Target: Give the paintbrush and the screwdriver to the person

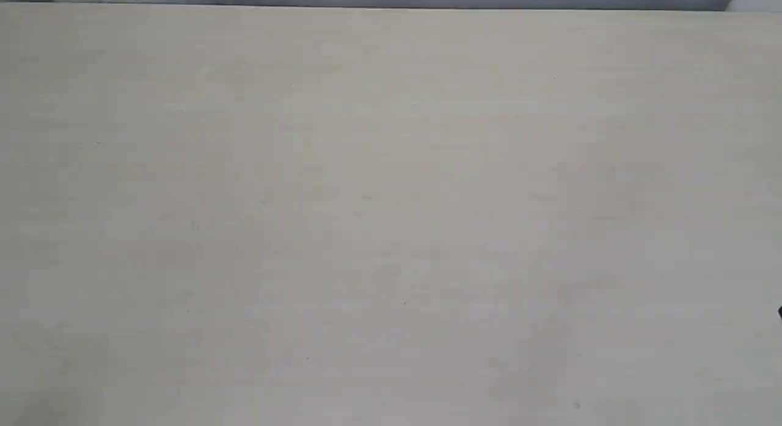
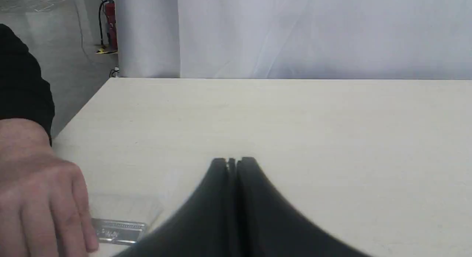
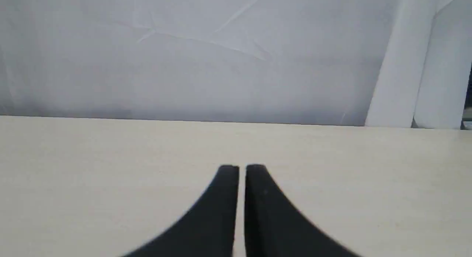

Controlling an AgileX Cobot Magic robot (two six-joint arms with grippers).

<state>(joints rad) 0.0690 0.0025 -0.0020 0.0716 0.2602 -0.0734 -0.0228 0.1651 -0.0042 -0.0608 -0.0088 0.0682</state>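
Note:
In the left wrist view the person's bare hand (image 2: 40,198), with a black sleeve cuff, rests on the table over the handle end of the paintbrush (image 2: 118,230). Only the brush's silver ferrule and pale bristles show, lying flat. My left gripper (image 2: 232,161) is shut with nothing in it, beside the brush and apart from the hand. My right gripper (image 3: 241,168) hangs over bare tabletop, its fingers nearly touching and holding nothing. The screwdriver is out of view. The exterior view shows only the tabletop (image 1: 391,206).
The table's side edge (image 2: 84,106) drops to the floor near the person's arm. A red fire extinguisher (image 2: 110,24) stands on the floor beyond. White curtain (image 3: 206,54) backs the far table edge. A small black tip (image 1: 779,313) pokes in at the exterior view's right border.

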